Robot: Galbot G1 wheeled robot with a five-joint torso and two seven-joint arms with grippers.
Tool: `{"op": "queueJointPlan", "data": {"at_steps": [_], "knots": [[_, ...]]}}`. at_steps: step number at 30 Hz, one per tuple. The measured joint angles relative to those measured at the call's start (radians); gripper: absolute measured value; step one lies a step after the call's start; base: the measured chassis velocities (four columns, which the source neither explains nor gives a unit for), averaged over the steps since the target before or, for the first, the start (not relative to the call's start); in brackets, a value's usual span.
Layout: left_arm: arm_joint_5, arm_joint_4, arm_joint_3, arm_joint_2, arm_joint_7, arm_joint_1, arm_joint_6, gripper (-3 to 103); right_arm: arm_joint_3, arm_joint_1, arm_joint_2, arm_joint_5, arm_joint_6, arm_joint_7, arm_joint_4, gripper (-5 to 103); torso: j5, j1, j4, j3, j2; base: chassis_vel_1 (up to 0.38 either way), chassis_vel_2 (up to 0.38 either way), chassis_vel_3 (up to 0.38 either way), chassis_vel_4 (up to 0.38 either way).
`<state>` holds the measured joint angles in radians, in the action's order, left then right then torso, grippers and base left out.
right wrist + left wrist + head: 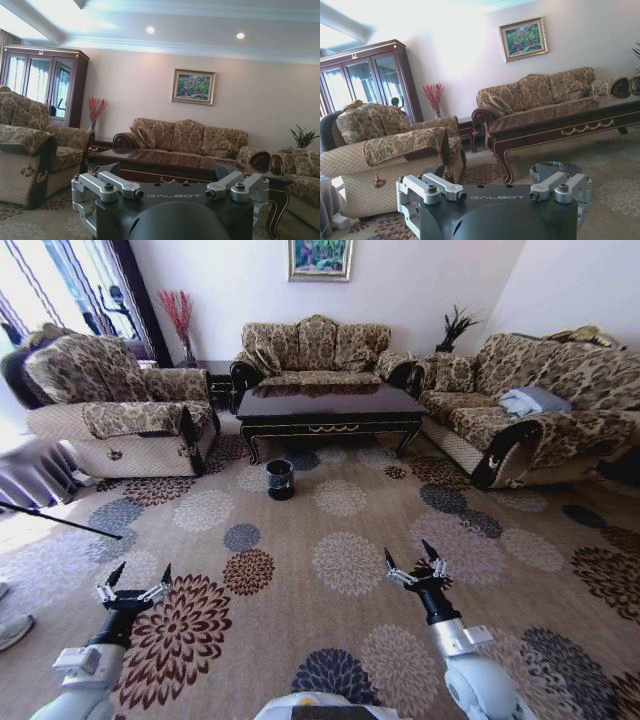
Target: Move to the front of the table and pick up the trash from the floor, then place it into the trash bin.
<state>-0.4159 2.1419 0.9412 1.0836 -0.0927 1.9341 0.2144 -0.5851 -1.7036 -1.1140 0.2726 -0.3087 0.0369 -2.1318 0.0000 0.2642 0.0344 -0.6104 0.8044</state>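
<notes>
Arms reach out low in front of the robot, one on each side, both held above the floor (340, 565) with its big round flower shapes. The left gripper (138, 583) points forward and its two dark fingers stand apart, holding nothing. The right gripper (417, 560) points forward too, with its fingers spread apart and nothing between them. Both grippers sit at about the same height, and the two arms are well apart from each other.

Far ahead stands the table (330, 408), long, low, dark and shiny, with a gold curl on its front. The trash bin (280, 479) is small, round and black, and it stands on the carpet just in front of the table, near the table's left front leg. In the left wrist view the bin (547, 170) peeks out behind the gripper, close to the curved table leg (507, 165).

A sofa (315, 352) sits behind the table, an armchair (120, 405) is on the left, and another sofa (540, 410) is on the right. A picture (320, 258) hangs on the wall. I cannot make out any trash on the carpet.
</notes>
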Motion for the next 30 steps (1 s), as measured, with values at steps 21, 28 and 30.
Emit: {"op": "queueJointPlan", "data": {"at_steps": [21, 28, 30], "knots": [[0.000, 0.000, 0.000, 0.000, 0.000, 0.000, 0.000, 100, 0.000, 0.000, 0.000, 0.000, 0.000, 0.000, 0.000, 100, 0.0000, 0.041, 0.0000, -0.053, 0.094, 0.000, 0.000, 0.000, 0.000], [0.000, 0.000, 0.000, 0.000, 0.000, 0.000, 0.000, 100, 0.000, 0.000, 0.000, 0.000, 0.000, 0.000, 0.000, 100, 0.0000, 0.055, 0.0000, -0.073, 0.128, 0.000, 0.000, 0.000, 0.000], [0.000, 0.000, 0.000, 0.000, 0.000, 0.000, 0.000, 100, 0.000, 0.000, 0.000, 0.000, 0.000, 0.000, 0.000, 100, 0.0000, 0.057, 0.0000, -0.075, 0.131, 0.000, 0.000, 0.000, 0.000]]}}
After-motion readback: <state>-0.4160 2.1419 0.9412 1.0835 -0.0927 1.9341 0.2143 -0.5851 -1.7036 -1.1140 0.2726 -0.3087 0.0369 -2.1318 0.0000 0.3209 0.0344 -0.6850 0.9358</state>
